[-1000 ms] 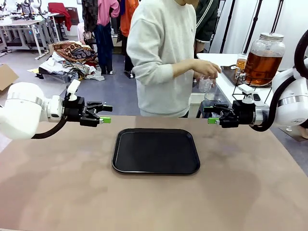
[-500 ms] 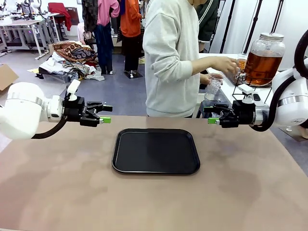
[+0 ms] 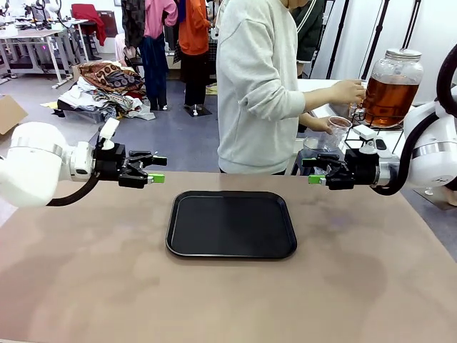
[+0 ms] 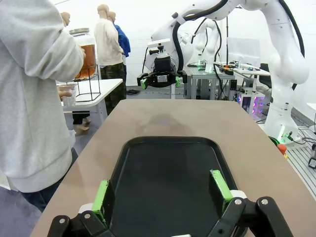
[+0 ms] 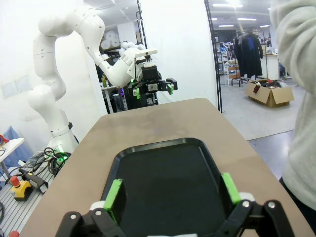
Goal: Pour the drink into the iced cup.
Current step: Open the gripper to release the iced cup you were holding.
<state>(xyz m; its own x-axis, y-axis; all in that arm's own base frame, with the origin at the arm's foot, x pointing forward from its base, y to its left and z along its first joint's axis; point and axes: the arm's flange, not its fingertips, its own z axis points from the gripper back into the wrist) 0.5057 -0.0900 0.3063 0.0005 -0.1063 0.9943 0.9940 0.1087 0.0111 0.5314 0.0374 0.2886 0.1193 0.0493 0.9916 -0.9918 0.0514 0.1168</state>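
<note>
The drink [image 3: 389,96] is amber liquid in a big lidded glass jar [image 3: 392,86] on a wire stand, on a side table at the far right. A person holds a clear cup [image 3: 335,131] low in front of the jar, with the other hand [image 3: 349,91] at the jar's front. I cannot make out ice in the cup. My left gripper [image 3: 157,169] hovers open over the table's left side. My right gripper [image 3: 309,171] hovers open at the right. Both are empty. The left wrist view shows the jar [image 4: 87,53] and cup [image 4: 69,95] beyond the person's sleeve.
A black tray [image 3: 231,251] lies bare in the middle of the brown table, between the two grippers. The tray's rim [image 4: 168,140] shows ahead of my left fingers [image 4: 102,200], and the rim [image 5: 159,144] ahead of my right fingers [image 5: 230,189]. The person stands at the far edge.
The person has turned and stepped right, carrying the cup from in front of the body to the jar, and put a hand on the jar's front. Neither arm has moved.
</note>
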